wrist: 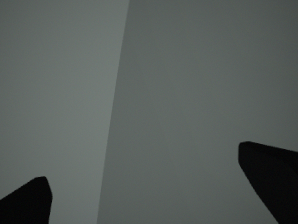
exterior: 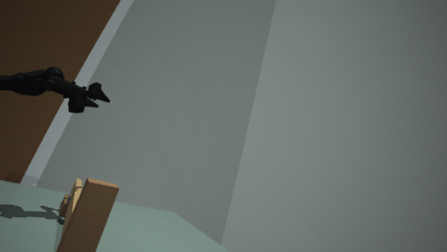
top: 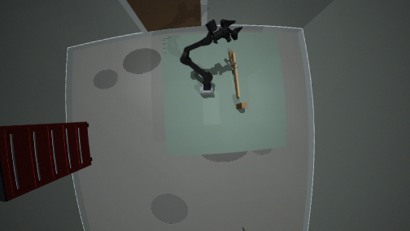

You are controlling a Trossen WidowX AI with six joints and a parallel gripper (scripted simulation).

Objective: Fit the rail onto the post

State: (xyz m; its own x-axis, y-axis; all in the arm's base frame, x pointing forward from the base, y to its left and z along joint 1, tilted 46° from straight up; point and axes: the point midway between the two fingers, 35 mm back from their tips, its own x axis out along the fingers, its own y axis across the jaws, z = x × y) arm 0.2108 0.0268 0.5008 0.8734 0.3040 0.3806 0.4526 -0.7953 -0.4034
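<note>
The long light wooden rail has its far end at the low footboard block. In the top view its near end stops a little short of the short wooden post, with a narrow gap between them. The pegs, the rail's end holes and the seating in the bracket cannot be made out. The near end is hidden behind the post in the exterior view. My gripper is open and empty, raised high beyond the footboard end, away from the rail.
The arm's base stands on the green mat, to the left of the rail in the top view. A red cabinet stands farther left. A brown panel is at the back. The wrist view shows only grey walls behind the fingers.
</note>
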